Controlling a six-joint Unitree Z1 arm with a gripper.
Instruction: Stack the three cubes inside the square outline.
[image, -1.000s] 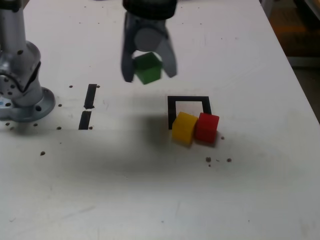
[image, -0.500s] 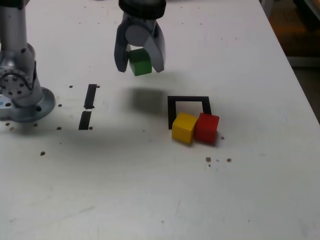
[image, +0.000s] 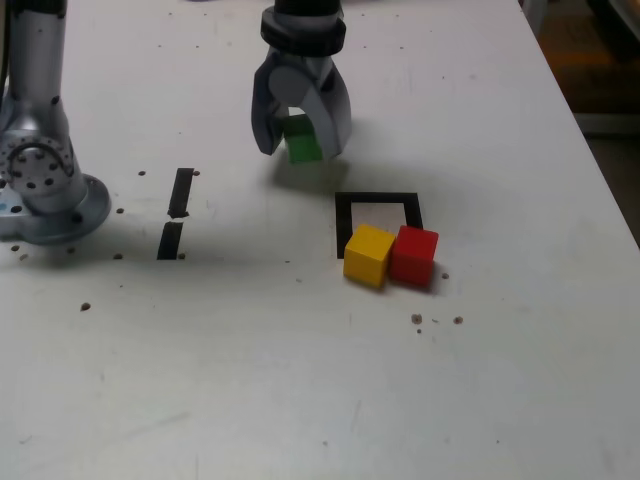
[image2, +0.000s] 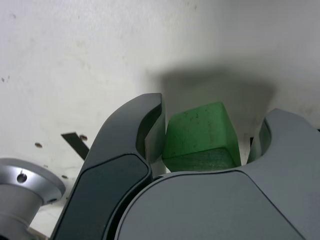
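The white surface (image: 300, 380) fills nearly the whole exterior view, speckled with small dark holes and crumbs. At the exterior view's left stands the arm's silver base (image: 40, 180), bolted down on a round flange. The end effector (image: 302, 140) hangs from above at the upper middle of that view, its two dark grey jaws pointing down and pinching the green cube (image: 301, 139) between them; the wrist view shows the same green cube (image2: 200, 137) lodged between the curved jaw tips, one jaw pressed against its side, with its shadow cast on the surface beyond. Whether the cube is just clear of the surface or resting on it cannot be told. The square outline (image: 378, 199) of black tape lies near the end effector, toward the exterior view's right and closer to the camera. The yellow cube (image: 368, 255) and the red cube (image: 414, 255) sit side by side, touching, along the outline's near edge and covering it, the yellow one toward the exterior view's left. Two short black tape strips (image: 177, 212) lie end to end between the base and the outline.
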